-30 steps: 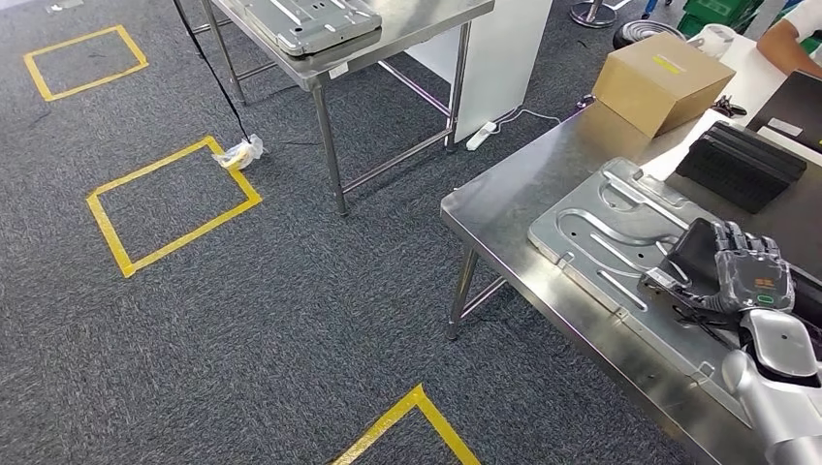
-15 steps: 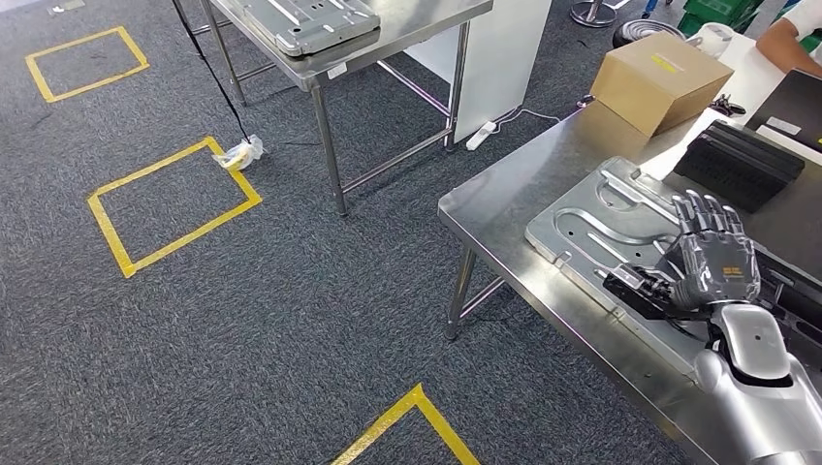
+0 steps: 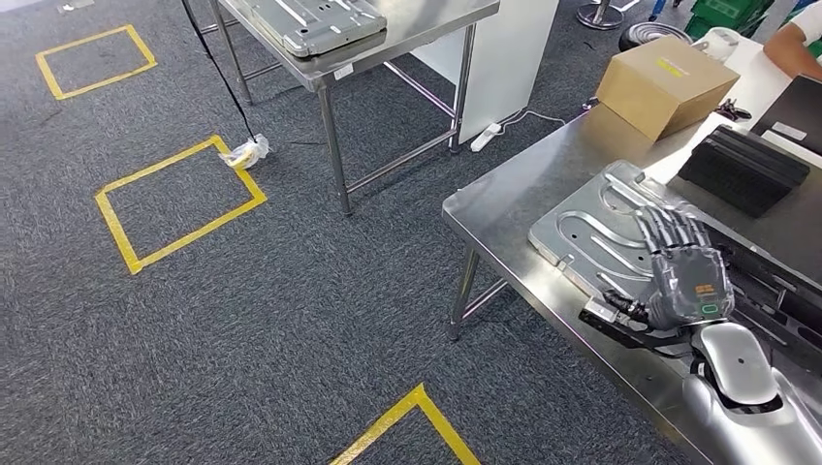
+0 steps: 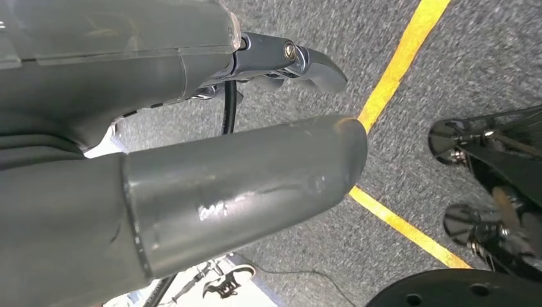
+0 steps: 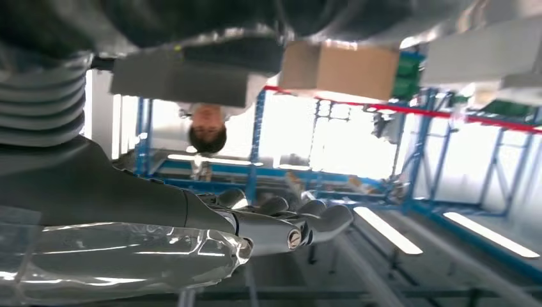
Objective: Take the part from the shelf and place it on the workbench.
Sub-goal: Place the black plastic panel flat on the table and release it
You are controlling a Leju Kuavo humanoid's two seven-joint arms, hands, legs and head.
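**Part flat on counter, right robot hand above it**

The stamped metal part (image 3: pixel 606 237) lies flat on the steel counter (image 3: pixel 504 208), near its front corner, long side running along the counter's edge. Its far end lies near a cardboard box (image 3: pixel 664 82), and a black case (image 3: pixel 742 170) sits just beside it on the counter.

The right robot hand (image 3: pixel 679 276) is over the near half of the part, back facing up, fingers (image 3: pixel 664 228) straight and spread, holding nothing. Cannot tell whether the palm touches the metal. In the right wrist view the same robot hand (image 5: pixel 281 227) shows extended fingers with nothing between them.

The left robot hand (image 4: pixel 211 166) hangs over grey carpet crossed by a yellow tape line (image 4: pixel 396 77); thumb and one finger are visible apart, nothing held.

A second steel counter (image 3: pixel 426 24) stands well apart, carrying another metal plate (image 3: pixel 310 19). A person's arm (image 3: pixel 795 44) is at the far corner.
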